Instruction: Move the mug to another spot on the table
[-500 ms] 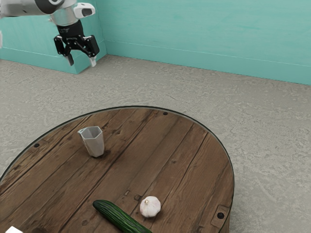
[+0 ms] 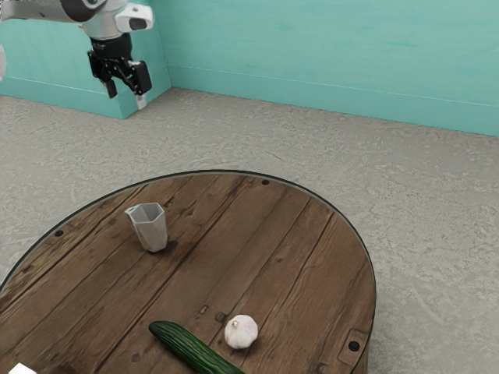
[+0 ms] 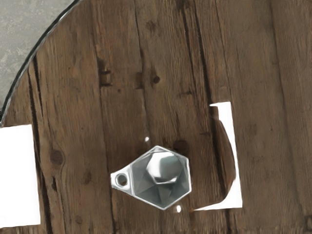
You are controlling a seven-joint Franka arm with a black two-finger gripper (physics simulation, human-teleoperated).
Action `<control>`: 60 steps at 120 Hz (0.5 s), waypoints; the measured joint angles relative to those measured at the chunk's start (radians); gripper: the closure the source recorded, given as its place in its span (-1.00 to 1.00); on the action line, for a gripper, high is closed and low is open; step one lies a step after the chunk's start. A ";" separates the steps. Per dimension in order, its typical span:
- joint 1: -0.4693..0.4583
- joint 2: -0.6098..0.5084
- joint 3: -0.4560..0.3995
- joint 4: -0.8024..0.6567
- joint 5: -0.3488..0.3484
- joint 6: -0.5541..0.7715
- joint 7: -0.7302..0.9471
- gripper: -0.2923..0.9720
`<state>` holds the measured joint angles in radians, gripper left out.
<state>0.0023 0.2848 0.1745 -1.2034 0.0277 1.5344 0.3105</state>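
A round dark plank table is set on grey floor before teal walls. The black 2-finger gripper is poised high above, fingers spread, empty. The pale faceted mug is stood upright on the table, well below.

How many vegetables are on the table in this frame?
2. The cucumber lies by the table's near edge; the garlic sits close beside it, toward the exterior view's right. The picture cuts off that edge, so more may be hidden.
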 joint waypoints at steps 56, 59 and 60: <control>0.022 -0.224 0.145 -0.486 0.037 0.234 0.698 -0.50; 0.025 -0.218 0.146 -0.492 0.038 0.255 0.730 -0.50; 0.026 -0.215 0.146 -0.494 0.038 0.263 0.741 -0.50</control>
<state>0.0280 0.0693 0.3205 -1.6970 0.0655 1.7975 1.0513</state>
